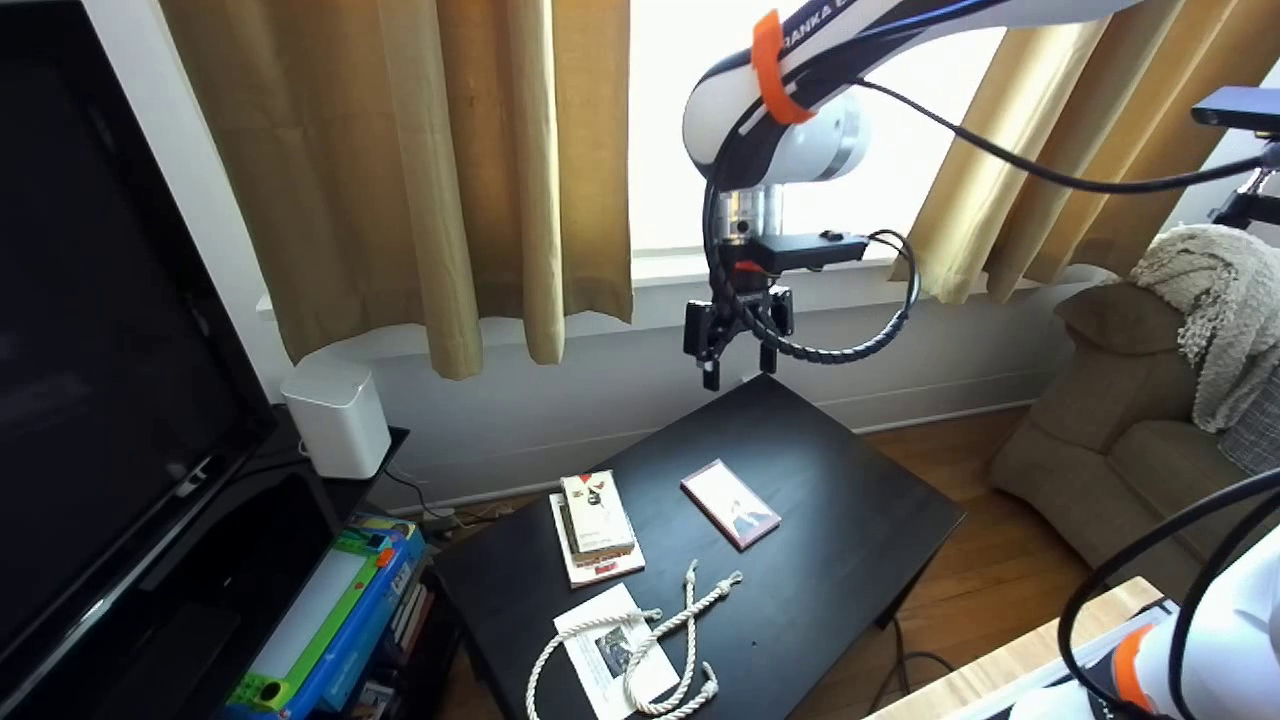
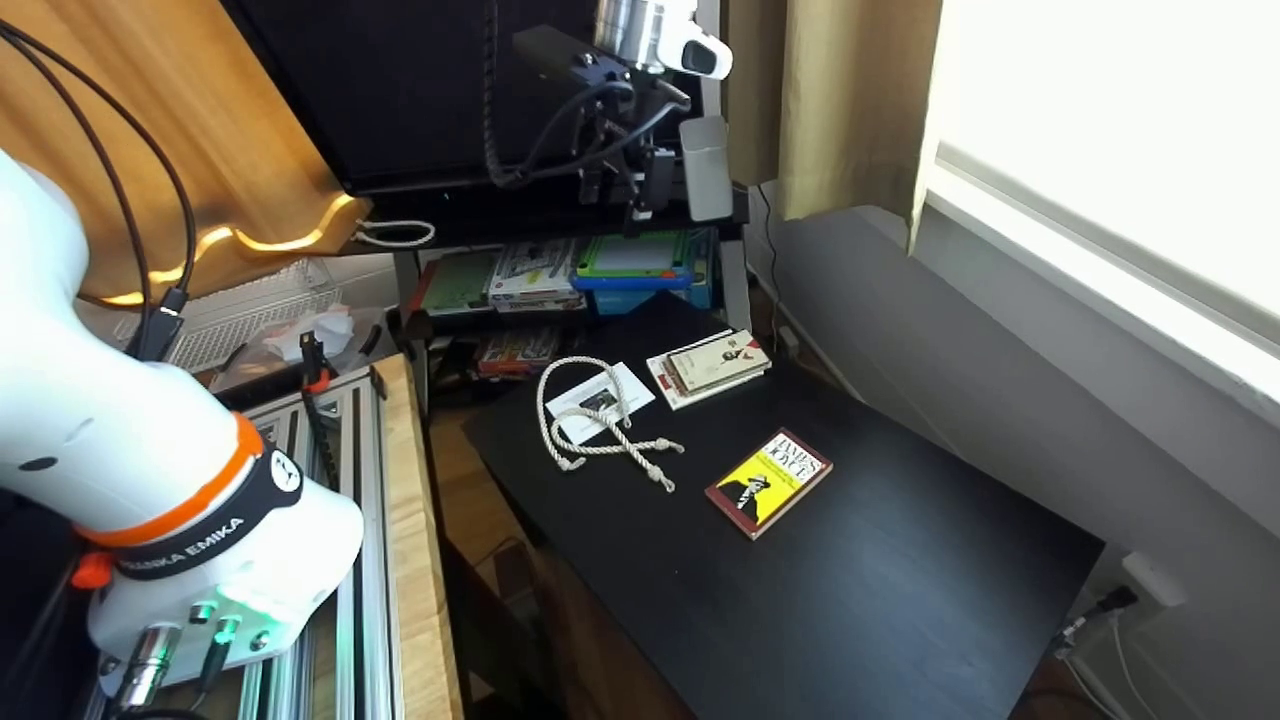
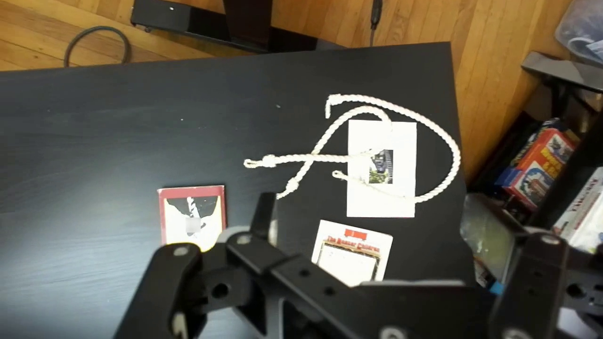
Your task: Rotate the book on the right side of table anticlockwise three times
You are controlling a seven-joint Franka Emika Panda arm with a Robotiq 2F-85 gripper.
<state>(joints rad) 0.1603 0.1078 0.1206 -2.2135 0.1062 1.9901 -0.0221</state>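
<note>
The small rectangular paper-covered book (image 2: pixel 768 484), yellow and white with a dark red border and a dark figure in a hat, lies flat on the smooth black surface (image 1: pixel 840 500), lower than the black, jointed, two-fingered end effector (image 1: pixel 740 372) and well apart from it; in an exterior view its cover looks nearly white with glare. The end effector hangs in the air with its jaws wide, the two fingers well apart in the wrist view. There the book shows on the outer side of the finger nearer the left edge, partly hidden behind the end effector's linkage. Framed between the fingers in that view is a stack of flat rectangular books (image 2: pixel 710 365), a cream one on a larger white one with red lettering. Beyond the fingertips, a white rectangular paper sheet (image 3: pixel 384 172) bearing a small photograph lies on the surface, and white twisted rope (image 3: pixel 325 158) curves across it. Farther out, a blue and green drawing board (image 2: pixel 630 255) shows below the end effector in an exterior view, and a black flat-screen television (image 2: pixel 420 95) stands behind it. In an exterior view, long tan fabric curtains (image 1: pixel 480 180) hang beyond the end effector, and a brown upholstered sofa (image 1: pixel 1090 440) stands to its right.
</note>
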